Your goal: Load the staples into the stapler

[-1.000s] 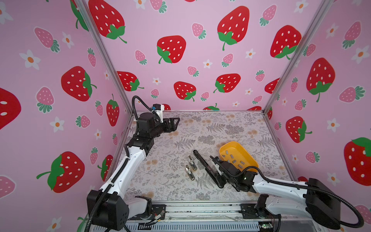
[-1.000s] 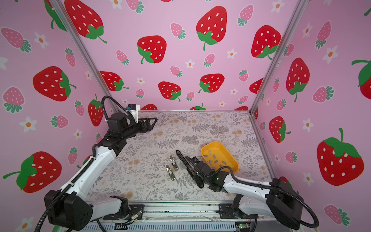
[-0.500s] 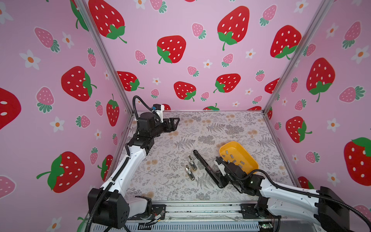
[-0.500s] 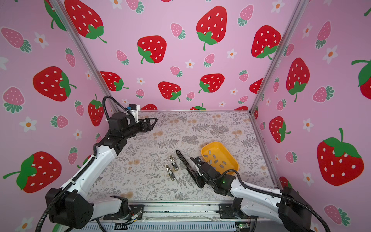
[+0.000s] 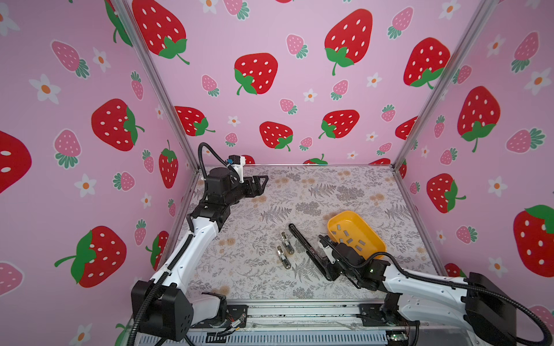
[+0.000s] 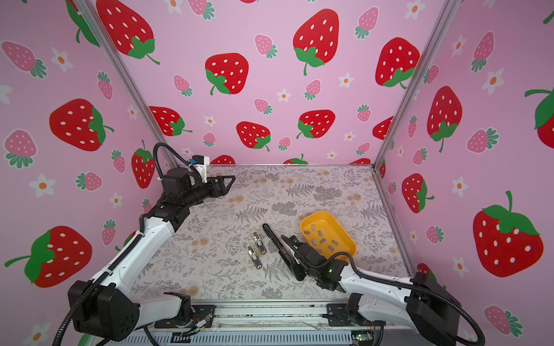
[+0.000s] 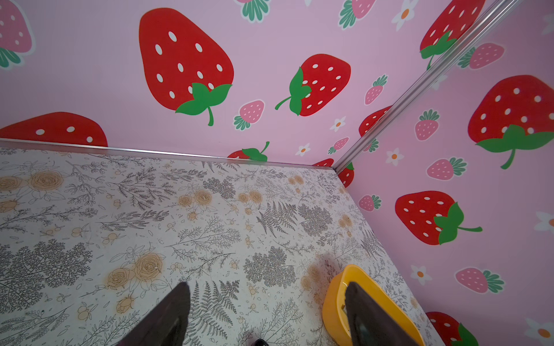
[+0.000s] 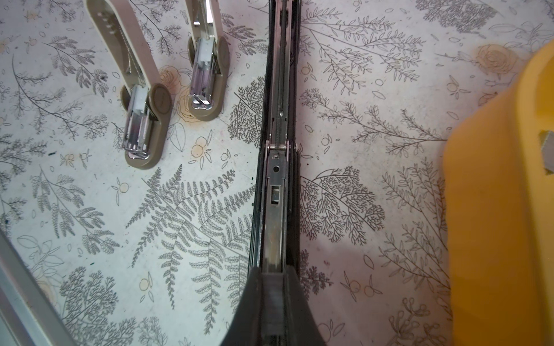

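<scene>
Right wrist view: right gripper (image 8: 271,277) sits nearly closed over the near end of the long black stapler (image 8: 280,90), which lies opened flat. Small grey metal staples (image 5: 349,240) lie in the yellow oval plastic tray (image 5: 344,213) just beside it. Left gripper (image 5: 264,183) hovers wide open, well apart.

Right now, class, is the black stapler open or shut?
Open: the black stapler lies unfolded flat on the table, both halves in one line, its metal staple channel facing up.

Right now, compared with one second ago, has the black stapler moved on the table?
No. The black stapler keeps the same place and angle, judged against the yellow tray beside it and the two small staplers.
</scene>
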